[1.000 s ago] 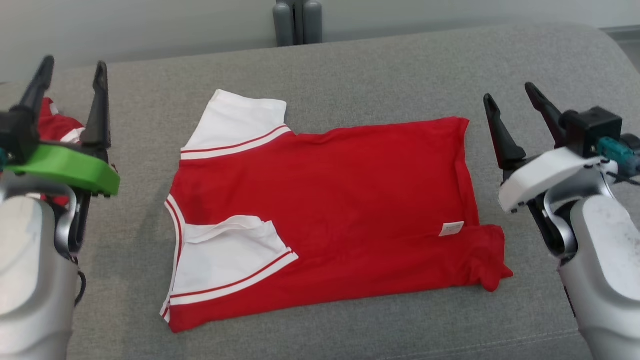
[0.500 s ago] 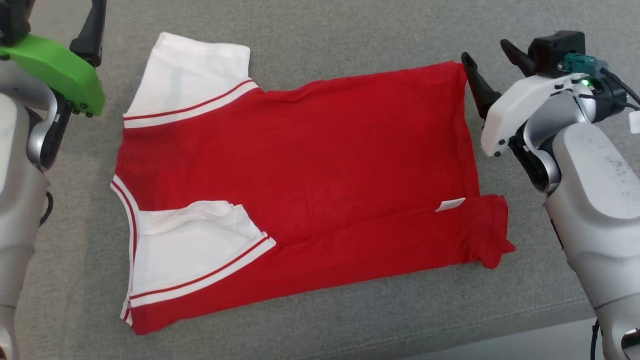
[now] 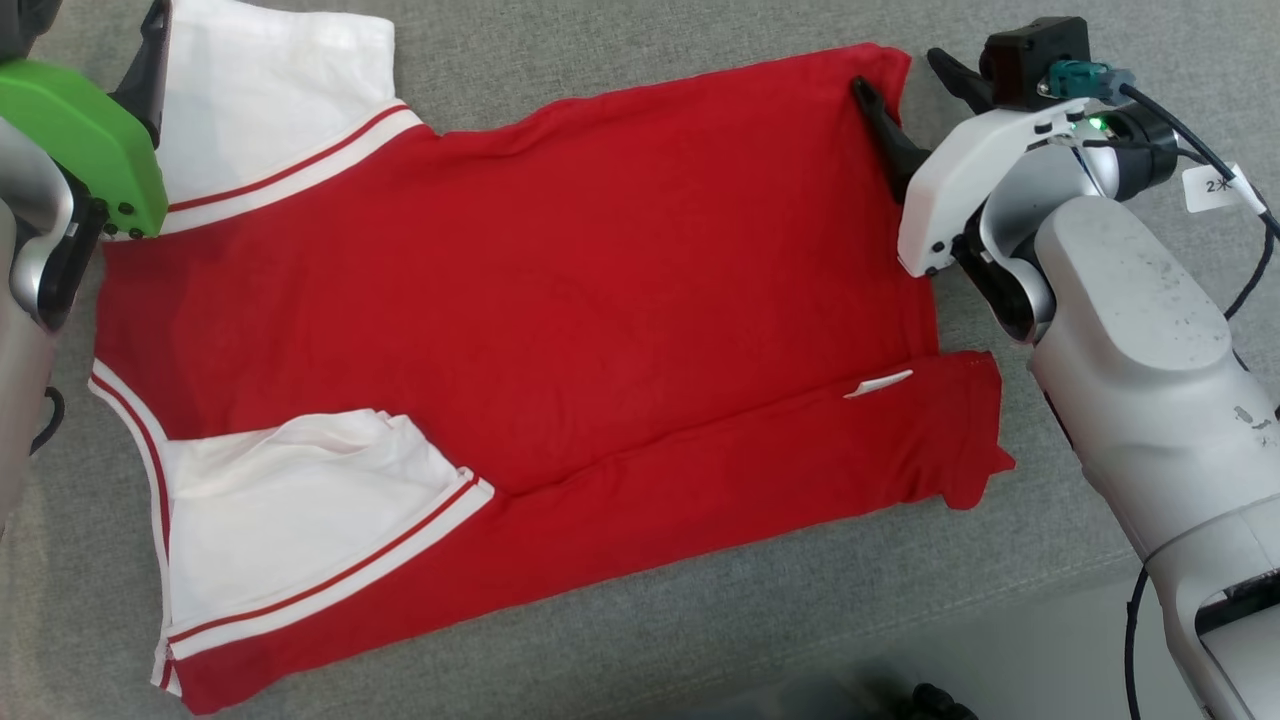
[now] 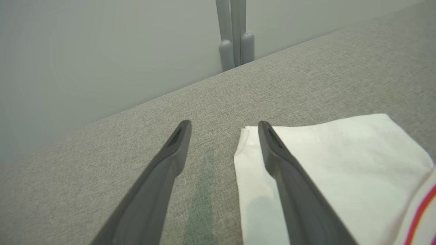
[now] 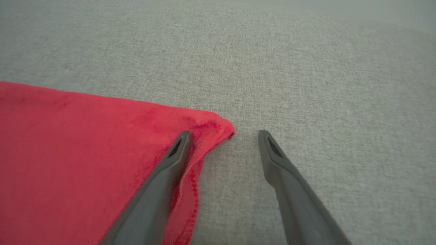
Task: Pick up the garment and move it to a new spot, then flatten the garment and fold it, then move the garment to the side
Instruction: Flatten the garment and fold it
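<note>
well, the red garment (image 3: 560,300) lay flat on the couch (image 3: 650,620), mid-fold i judged. left gripper (image 4: 223,126) and right gripper (image 5: 223,134) both gaped wide, empty, straddling its far corners; next they needed to pinch those and fold nearer.

garment (image 3: 560,300) lies flat on the cushion (image 3: 700,620), neck end to the robot's left, hem to its right. far sleeve (image 3: 270,70) sticks out at the far-left corner; near sleeve (image 3: 300,510) is folded in on top of the body at the near left. near edge is folded over along the front, label (image 3: 878,384) on that fold line by the hem. left gripper (image 4: 223,124) straddles the far sleeve's outer edge, one finger over sleeve, one over cushion. right gripper (image 5: 223,133) straddles the far hem corner likewise. wall (image 4: 102,51) and post (image 4: 235,44) stand behind the cushion.
</note>
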`<state>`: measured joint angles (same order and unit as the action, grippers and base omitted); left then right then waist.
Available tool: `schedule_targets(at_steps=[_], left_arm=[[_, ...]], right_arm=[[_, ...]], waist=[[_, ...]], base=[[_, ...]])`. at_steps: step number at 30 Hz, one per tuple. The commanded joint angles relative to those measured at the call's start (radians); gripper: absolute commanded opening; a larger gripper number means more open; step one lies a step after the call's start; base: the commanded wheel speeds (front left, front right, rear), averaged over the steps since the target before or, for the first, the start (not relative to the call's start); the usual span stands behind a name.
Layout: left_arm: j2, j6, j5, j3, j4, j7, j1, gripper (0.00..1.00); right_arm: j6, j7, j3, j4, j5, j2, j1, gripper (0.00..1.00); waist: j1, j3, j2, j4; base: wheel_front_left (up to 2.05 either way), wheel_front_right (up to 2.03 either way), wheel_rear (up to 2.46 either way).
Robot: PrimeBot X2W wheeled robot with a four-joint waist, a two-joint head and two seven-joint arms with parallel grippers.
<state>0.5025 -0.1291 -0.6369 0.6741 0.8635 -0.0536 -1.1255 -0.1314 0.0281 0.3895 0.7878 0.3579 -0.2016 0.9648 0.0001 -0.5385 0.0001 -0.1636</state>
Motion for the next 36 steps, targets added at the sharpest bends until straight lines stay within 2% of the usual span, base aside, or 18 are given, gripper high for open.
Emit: schedule_targets(at_steps=[1,15,16,17,18,19,24,29,36], left_arm=[[0.001,-0.002,-0.018,0.013,0.007,0.001,-0.026,1.0],[-0.013,-0.002,-0.131,0.142,0.115,0.04,-0.078,1.0],[-0.015,-0.002,-0.141,0.15,0.124,0.046,-0.08,0.77],[-0.017,-0.002,-0.149,0.153,0.132,0.048,-0.081,0.0],[-0.02,-0.002,-0.156,0.164,0.133,0.056,-0.08,0.0],[-0.019,-0.002,-0.162,0.174,0.133,0.059,-0.082,0.0],[-0.016,-0.002,-0.204,0.185,0.124,-0.003,-0.11,0.0],[-0.028,0.0,-0.225,0.186,0.113,-0.107,-0.139,0.0],[-0.036,0.0,-0.274,0.193,0.032,-0.19,-0.092,0.0]], right_arm=[[0.002,-0.009,0.01,0.013,0.008,0.003,0.018,1.0],[0.001,-0.012,0.115,0.101,0.12,0.047,0.083,0.99],[0.001,-0.009,0.123,0.099,0.135,0.048,0.083,0.83],[0.001,-0.008,0.128,0.098,0.146,0.047,0.084,0.42],[0.001,-0.005,0.134,0.095,0.157,0.043,0.087,0.17],[0.001,-0.003,0.141,0.092,0.167,0.038,0.09,0.0],[0.002,-0.044,0.153,0.077,0.195,0.008,0.114,0.0],[0.002,-0.133,0.139,0.089,0.181,-0.026,0.135,0.0],[0.002,-0.221,0.146,0.113,0.165,-0.065,0.078,0.0]], waist=[[-0.0001,-0.014,-0.0001,-0.009],[-0.0001,-0.048,-0.0001,-0.028],[-0.0001,-0.049,-0.0001,-0.03],[-0.0001,-0.05,-0.0001,-0.032],[-0.0001,-0.051,-0.0001,-0.033],[-0.0001,-0.052,-0.0001,-0.033],[-0.0001,-0.048,-0.0001,-0.01],[-0.0001,-0.017,-0.0001,0.035],[-0.0001,0.047,-0.0001,0.093]], base=[[0.0,0.0,0.0],[0.0,0.0,0.0],[0.0,0.0,0.0],[0.0,0.0,0.0],[0.0,0.0,0.0],[0.0,0.0,0.0],[0.0,0.0,0.0],[0.0,0.0,0.0],[0.0,0.0,0.0]])
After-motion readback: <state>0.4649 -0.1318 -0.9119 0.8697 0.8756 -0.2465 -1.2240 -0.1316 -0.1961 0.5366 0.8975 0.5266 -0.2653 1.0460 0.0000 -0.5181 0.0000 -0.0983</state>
